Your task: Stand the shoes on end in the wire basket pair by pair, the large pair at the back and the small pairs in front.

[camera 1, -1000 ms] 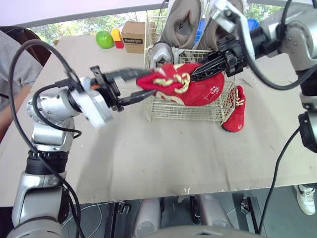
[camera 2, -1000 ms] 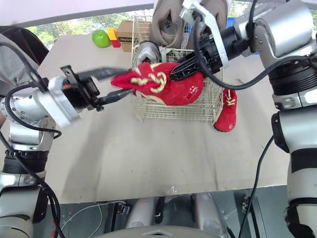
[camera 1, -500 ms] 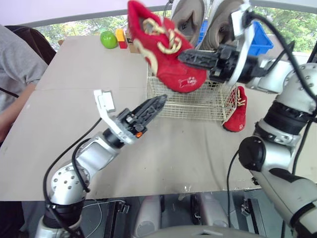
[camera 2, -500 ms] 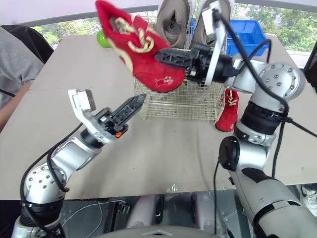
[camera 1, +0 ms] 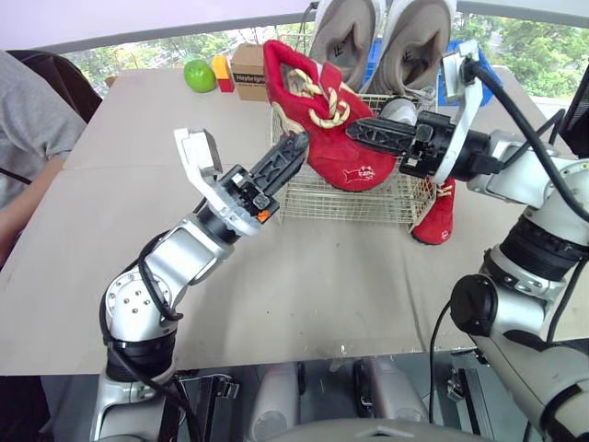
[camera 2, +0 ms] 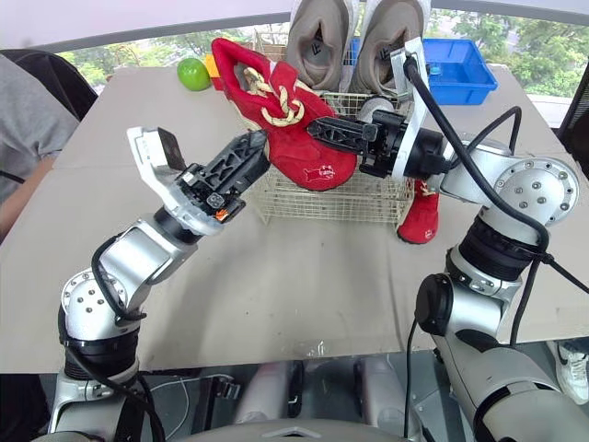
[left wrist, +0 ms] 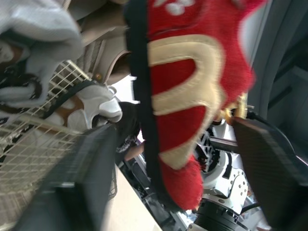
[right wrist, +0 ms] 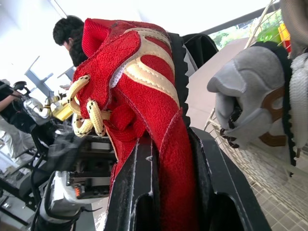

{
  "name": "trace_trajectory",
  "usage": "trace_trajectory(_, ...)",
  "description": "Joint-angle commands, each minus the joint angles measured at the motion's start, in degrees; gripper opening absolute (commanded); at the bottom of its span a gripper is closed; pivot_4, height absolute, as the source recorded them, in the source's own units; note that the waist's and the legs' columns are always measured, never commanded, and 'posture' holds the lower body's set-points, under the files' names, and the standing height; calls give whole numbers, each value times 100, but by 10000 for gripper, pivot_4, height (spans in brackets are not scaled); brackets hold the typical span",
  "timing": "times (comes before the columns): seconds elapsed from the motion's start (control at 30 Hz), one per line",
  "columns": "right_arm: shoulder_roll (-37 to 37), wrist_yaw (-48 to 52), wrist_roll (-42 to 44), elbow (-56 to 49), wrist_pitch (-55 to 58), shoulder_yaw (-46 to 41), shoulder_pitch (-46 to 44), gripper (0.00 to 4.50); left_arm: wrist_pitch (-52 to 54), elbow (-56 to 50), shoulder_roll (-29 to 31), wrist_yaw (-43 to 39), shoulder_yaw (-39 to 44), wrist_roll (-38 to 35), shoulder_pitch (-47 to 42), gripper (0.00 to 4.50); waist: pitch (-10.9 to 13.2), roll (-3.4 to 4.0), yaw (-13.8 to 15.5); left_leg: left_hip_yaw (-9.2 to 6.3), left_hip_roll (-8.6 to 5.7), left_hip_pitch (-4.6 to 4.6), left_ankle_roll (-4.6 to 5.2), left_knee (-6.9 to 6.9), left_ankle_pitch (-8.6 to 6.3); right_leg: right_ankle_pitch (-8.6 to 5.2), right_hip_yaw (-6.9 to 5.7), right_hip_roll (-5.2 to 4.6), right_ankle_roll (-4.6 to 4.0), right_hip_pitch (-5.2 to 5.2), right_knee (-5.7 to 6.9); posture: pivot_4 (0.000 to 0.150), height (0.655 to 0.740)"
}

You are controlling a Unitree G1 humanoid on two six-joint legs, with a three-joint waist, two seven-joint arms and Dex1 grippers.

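Left eye view: the right claw (camera 1: 361, 133) is clamped on the red shoe (camera 1: 331, 138), which hangs tilted above the wire basket (camera 1: 350, 198). The left claw (camera 1: 290, 155) is spread open around the shoe. It should go down toe-first in front, clear of the grey sneakers (camera 1: 345, 32).

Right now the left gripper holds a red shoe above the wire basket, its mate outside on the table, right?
No: the right gripper holds the red shoe above the wire basket (right wrist view); its mate is outside on the table.
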Motion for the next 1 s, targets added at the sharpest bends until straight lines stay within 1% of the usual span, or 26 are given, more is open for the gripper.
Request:
trace_trajectory(0.03, 0, -165, 381, -254, 38, -58, -36, 1288, 95, -49, -36, -87, 86, -51, -146, 20411, 0, 0, 2, 0, 0, 0, 0, 0, 0, 0, 0, 0, 0, 0, -1, 1500, 7400)
trace_trajectory(0.17, -121, -246, 500, -519, -134, -11, 108, 1285, 144, 60, -49, -193, 145, 88, -290, 4790, 0, 0, 11, 1, 0, 0, 0, 0, 0, 0, 1, 0, 0, 0, -1, 1500, 7400)
trace_trajectory(0.2, -257, -182, 470, -679, -284, 131, 193, 6284, 171, 96, -27, -240, 168, 137, -331, 2434, 0, 0, 18, 0, 0, -1, 0, 0, 0, 0, 0, 0, 0, 0, -2, 1500, 7400)
trace_trajectory(0.23, -375, -108, 451, -830, -433, 272, 280, 11353, 204, 129, 1, -289, 190, 192, -377, 1343, 0, 0, 23, 0, 0, -1, 0, 0, 0, 0, 0, 0, 0, 1, -4, 1500, 7400)
trace_trajectory(0.27, -414, -208, 333, -921, -619, 341, 376, 14873, 238, 177, 41, -325, 215, 265, -458, 1309, 0, 0, 16, 1, 0, -3, 0, 0, 0, 0, 0, 0, 0, 1, -6, 1500, 7400)
trace_trajectory(0.3, -537, -189, 212, -1027, -854, 477, 525, 21555, 265, 232, 76, -352, 241, 337, -542, 1306, 0, 0, 13, 3, 0, -2, 0, 0, 0, -1, 3, -1, 1, 1, -7, 1500, 7400)
trace_trajectory(0.33, -717, -68, 102, -1199, -1107, 683, 702, 24865, 293, 284, 130, -398, 260, 431, -627, 1276, 0, 0, 12, 3, 0, -2, 0, 0, 0, -1, 3, 0, 1, 1, -7, 1500, 7400)
trace_trajectory(0.37, -862, 36, 38, -1313, -1309, 847, 835, 29888, 317, 321, 160, -434, 275, 499, -684, 1252, 0, 0, 11, 1, 0, -2, 0, 0, 0, -1, 1, 0, 1, 0, -6, 1500, 7400)
trace_trajectory(0.43, -1057, 271, 145, -1560, -1628, 983, 1066, 39115, 439, 387, 356, -742, 273, 770, -846, 1250, 1, 1, 8, 1, 0, -1, 0, -1, 0, -1, 3, 2, 1, 0, -7, 1500, 7400)
trace_trajectory(0.47, -1113, 418, 225, -1696, -1960, 842, 1203, 42799, 494, 507, 518, -941, 269, 993, -1083, 1250, 2, 1, 6, 1, 0, -2, 0, -2, 0, -2, 3, 3, 1, 0, -7, 1500, 7400)
trace_trajectory(0.53, -1665, 945, 82, -1992, -2571, 671, 1655, 42799, 516, 990, 876, -1441, 237, 1579, -1873, 1250, 7, -4, 35, -1, 1, -2, 0, -3, 0, -2, 1, 6, 1, -1, -7, 1500, 7400)
trace_trajectory(0.6, -2143, 1288, 2, -2156, -2919, 531, 2120, 42799, 331, 1505, 1155, -2120, 64, 2394, -2633, 1250, 7, -3, 61, -16, -1, -10, 0, -1, 0, -2, -6, 13, 1, 1, -11, 1500, 7400)
trace_trajectory(0.63, -2348, 1410, -96, -2205, -3129, 528, 2355, 42799, 246, 1796, 1158, -2339, 32, 2653, -2984, 1250, 5, 0, 46, -4, -1, -3, 0, -2, 0, -3, 7, 14, 1, 3, -18, 1500, 7400)
trace_trajectory(0.7, -2508, 1579, 8, -2230, -3401, 345, 2786, 42799, -146, 2266, 1228, -2989, -254, 3562, -3567, 1250, 7, -6, 71, -1, -2, -1, 0, -3, -1, -3, 13, 12, 3, 9, -23, 1500, 7400)
trace_trajectory(0.73, -2631, 1614, -156, -2308, -3633, 358, 3010, 42799, -372, 2479, 1249, -3347, -421, 4017, -3777, 1250, 7, -5, 64, -8, -2, -5, 0, -2, 0, -3, 4, 13, 3, 10, -26, 1500, 7400)
trace_trajectory(0.87, -2966, 1798, -718, -2633, -4446, 439, 3872, 42799, -1340, 3347, 1150, -4359, -816, 5408, -4299, 1250, 8, 2, 7, 4, 0, 0, 0, -11, 0, -4, 20, 17, 2, 9, -36, 1500, 7400)
trace_trajectory(0.97, -3047, 1831, -641, -2772, -4724, 298, 4300, 42799, -1765, 3576, 1063, -4862, -865, 5932, -4321, 1250, 9, 3, -14, 2, 6, 2, 0, -19, 0, -4, 21, 24, 2, 7, -36, 1500, 7400)
trace_trajectory(1.0, -3039, 1793, -504, -2817, -4742, 219, 4386, 42799, -1702, 3560, 1084, -5008, -869, 5985, -4243, 1250, 11, 4, -14, 2, 6, 2, 0, -19, 0, -4, 21, 24, 2, 6, -36, 1500, 7400)
